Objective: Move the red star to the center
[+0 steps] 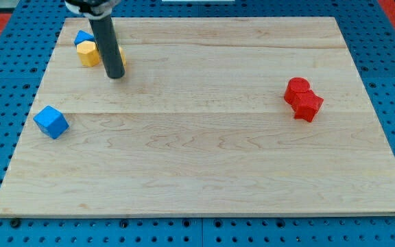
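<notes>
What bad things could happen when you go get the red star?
1. My tip is at the view's top left, beside the yellow block, far from the two touching red blocks. Pushing there might drag both along, not only the star.
2. I cannot tell which red block is the star, so I might shove the wrong one.
3. Setting off, I might knock the yellow block or the blue block behind it.

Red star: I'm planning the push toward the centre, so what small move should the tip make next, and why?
Probably travel across the board toward the view's right. My tip sits at the upper left beside the yellow block, far from the two touching red blocks. Which of them is the star I cannot tell. The tip should arrive on their right side, so that a push sends the star left toward the centre.
</notes>
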`<move>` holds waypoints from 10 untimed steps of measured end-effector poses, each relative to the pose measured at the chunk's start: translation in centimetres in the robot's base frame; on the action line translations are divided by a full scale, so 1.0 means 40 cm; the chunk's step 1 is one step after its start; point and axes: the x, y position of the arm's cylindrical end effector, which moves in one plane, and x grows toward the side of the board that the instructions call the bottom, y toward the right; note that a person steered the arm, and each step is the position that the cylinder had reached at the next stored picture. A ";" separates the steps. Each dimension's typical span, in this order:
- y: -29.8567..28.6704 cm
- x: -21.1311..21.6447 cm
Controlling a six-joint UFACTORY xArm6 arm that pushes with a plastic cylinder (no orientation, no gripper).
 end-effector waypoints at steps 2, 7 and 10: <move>0.048 0.011; 0.477 0.229; 0.981 0.312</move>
